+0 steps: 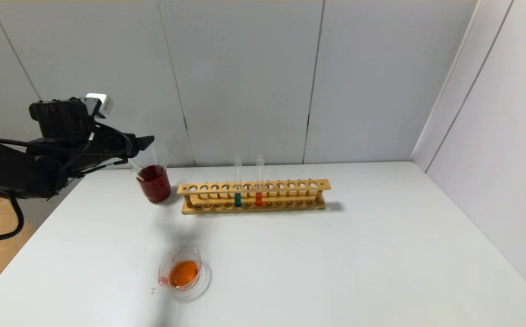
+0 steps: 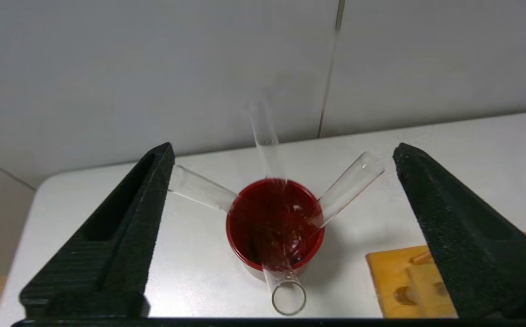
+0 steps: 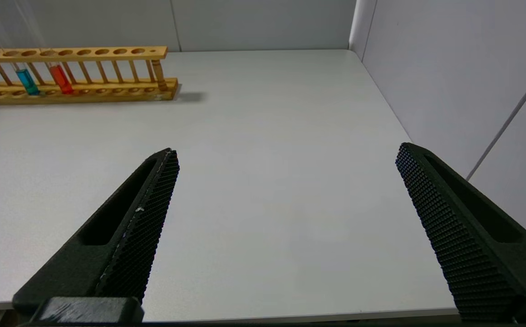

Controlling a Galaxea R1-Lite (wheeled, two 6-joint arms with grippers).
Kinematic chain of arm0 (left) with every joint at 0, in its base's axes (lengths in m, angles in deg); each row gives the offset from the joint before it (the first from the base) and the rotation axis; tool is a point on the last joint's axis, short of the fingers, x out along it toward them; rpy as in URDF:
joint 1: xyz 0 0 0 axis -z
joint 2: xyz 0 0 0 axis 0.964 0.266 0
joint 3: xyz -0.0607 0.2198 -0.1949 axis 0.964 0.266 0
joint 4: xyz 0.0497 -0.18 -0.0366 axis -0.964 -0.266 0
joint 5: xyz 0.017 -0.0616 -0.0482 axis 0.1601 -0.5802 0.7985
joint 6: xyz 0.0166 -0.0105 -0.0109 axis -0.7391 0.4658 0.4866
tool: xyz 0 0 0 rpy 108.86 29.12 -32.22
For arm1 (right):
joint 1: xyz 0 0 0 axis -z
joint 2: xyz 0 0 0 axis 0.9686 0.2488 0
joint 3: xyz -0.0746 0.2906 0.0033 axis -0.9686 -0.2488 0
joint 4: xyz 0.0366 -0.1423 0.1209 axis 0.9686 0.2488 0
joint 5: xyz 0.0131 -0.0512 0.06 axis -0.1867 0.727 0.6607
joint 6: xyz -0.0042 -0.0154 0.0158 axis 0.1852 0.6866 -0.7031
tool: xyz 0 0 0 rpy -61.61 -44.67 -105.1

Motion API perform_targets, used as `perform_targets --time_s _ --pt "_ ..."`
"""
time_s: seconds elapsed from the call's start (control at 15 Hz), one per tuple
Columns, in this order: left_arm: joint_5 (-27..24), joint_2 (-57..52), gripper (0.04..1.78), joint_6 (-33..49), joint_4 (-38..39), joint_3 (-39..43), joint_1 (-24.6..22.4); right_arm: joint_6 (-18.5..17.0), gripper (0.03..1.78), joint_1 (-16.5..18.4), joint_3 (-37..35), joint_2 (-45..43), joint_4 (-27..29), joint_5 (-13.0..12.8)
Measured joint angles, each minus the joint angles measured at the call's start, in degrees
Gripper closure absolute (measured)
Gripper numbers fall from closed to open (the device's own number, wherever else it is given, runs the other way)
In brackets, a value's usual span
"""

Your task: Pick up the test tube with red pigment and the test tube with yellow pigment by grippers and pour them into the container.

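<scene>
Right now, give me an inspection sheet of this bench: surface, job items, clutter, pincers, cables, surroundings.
Surface: white table; small reddish drips beside the beaker.
Job's things: clear beaker near the front holds orange liquid. Wooden rack holds a red-liquid tube and a teal-liquid tube. No yellow-liquid tube seen.
Clutter: dark red cup left of the rack holds four empty tubes.
Pincers: left pincer open above the red cup, holding nothing; right pincer open over bare table, holding nothing.
Cables: black cable hangs from the left arm, off the table.
Surroundings: grey wall panels behind and on the right.
</scene>
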Motion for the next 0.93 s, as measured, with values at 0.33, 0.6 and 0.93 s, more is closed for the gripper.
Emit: perform_targets --time_s 0.33,0.6,0.93 --pt "0.4 -19.1 0.08 -0.1 -6.8 7.0 0.2 0.0 0.06 0.0 0.0 0.0 0.0 0.0" --pt "0.5 -37.9 0.08 -0.2 -16.2 12.1 0.2 0.0 0.06 0.0 0.0 0.0 0.0 0.0" --pt "0.6 -59.7 0.08 -0.3 -30.9 16.5 0.2 0.0 0.06 0.0 0.0 0.0 0.0 0.0"
